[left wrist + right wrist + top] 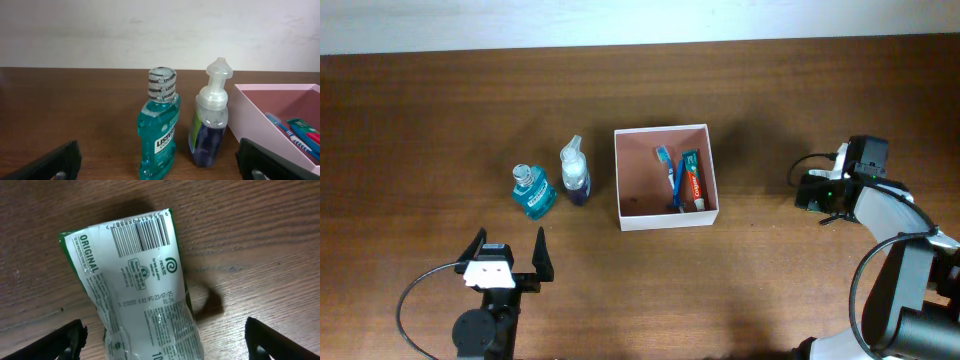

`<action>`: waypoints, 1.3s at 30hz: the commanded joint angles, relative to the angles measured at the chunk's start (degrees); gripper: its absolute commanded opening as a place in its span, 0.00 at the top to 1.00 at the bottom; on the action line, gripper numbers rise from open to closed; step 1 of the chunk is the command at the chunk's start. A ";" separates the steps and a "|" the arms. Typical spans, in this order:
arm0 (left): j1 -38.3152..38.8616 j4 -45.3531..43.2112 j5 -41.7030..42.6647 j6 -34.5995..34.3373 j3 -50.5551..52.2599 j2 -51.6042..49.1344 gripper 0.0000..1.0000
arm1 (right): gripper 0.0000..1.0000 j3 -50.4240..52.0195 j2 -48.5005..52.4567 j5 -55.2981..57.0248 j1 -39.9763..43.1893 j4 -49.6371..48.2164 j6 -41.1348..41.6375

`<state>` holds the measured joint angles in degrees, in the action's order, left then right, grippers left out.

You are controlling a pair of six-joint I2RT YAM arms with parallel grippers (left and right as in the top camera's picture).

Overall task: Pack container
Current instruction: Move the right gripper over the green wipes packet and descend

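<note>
Container sits centre frame on worktop, holding toothbrush and toothpaste. Left end effector, lower left: spread wide, empty. Right end effector, right edge: spread wide astride a green-white packet, fingers clear of it.

The shallow square white-walled box with a reddish-brown floor sat near the middle of the dark wooden table. Inside it, toward its right wall, a blue toothbrush lay just left of a red-and-green toothpaste tube. Left of the box stood a clear plastic pump bottle, with a teal mouthwash bottle just beside it, further left. The left gripper sat nearer the robot than both bottles, apart from them. Well right of the box, a green-and-white plastic packet lay flat beneath the right gripper.
</note>
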<state>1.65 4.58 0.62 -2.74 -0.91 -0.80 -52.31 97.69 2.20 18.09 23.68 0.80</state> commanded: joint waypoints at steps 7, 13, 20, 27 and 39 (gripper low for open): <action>0.22 -0.02 0.42 0.68 0.42 0.39 0.01 | 0.17 0.31 2.95 -6.58 0.31 -1.88 -5.07; 0.22 -0.02 0.42 0.68 0.42 0.39 0.01 | 0.37 0.31 4.17 -6.51 0.31 -2.05 -4.85; 0.22 -0.02 0.42 0.68 0.42 0.39 0.01 | 0.65 0.24 4.15 -6.49 0.31 -1.57 -4.85; 0.22 -0.02 0.42 0.68 0.42 0.39 0.00 | 0.82 -4.13 3.26 -6.23 0.31 5.27 -2.80; 0.22 -0.02 0.42 0.68 0.42 0.39 0.01 | 0.80 -10.16 0.46 -6.27 0.35 13.62 -1.81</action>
<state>1.65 4.58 0.62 -2.74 -0.91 -0.80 -61.14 99.18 -3.36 18.09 37.47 -1.54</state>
